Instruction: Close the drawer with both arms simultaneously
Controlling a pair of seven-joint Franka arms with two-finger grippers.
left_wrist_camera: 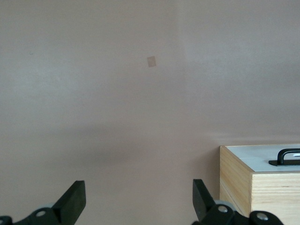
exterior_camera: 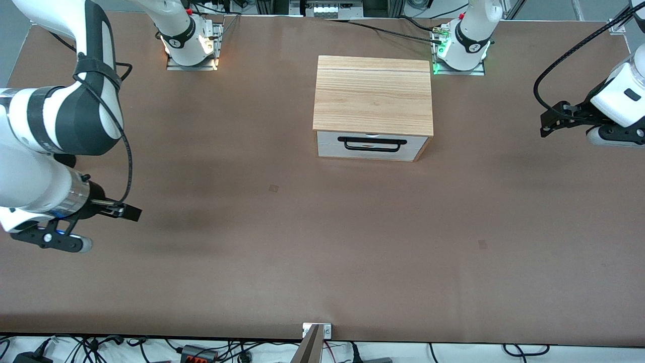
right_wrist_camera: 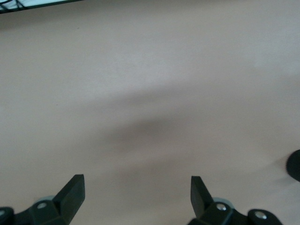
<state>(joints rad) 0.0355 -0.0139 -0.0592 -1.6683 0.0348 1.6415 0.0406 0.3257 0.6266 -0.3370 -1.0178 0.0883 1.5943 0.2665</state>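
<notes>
The light-wood cabinet [exterior_camera: 373, 96] stands mid-table, nearer the robot bases. Its drawer [exterior_camera: 372, 145], with a white front and a black bar handle [exterior_camera: 372, 143], sits pushed in, level with the cabinet's front edge. The left wrist view shows a corner of the white front [left_wrist_camera: 255, 157] and the handle [left_wrist_camera: 286, 156]. My left gripper [exterior_camera: 549, 121] is open and empty over the table at the left arm's end, apart from the cabinet; it shows open in the left wrist view [left_wrist_camera: 139, 197]. My right gripper [exterior_camera: 128, 212] is open and empty over bare table at the right arm's end, as the right wrist view [right_wrist_camera: 137, 192] shows.
The brown table [exterior_camera: 302, 262] carries two small tape patches [exterior_camera: 273, 188] [exterior_camera: 482, 244]. The arm bases [exterior_camera: 191, 45] [exterior_camera: 461, 48] stand at the table's robot edge. Cables lie along the table's front edge [exterior_camera: 201, 350].
</notes>
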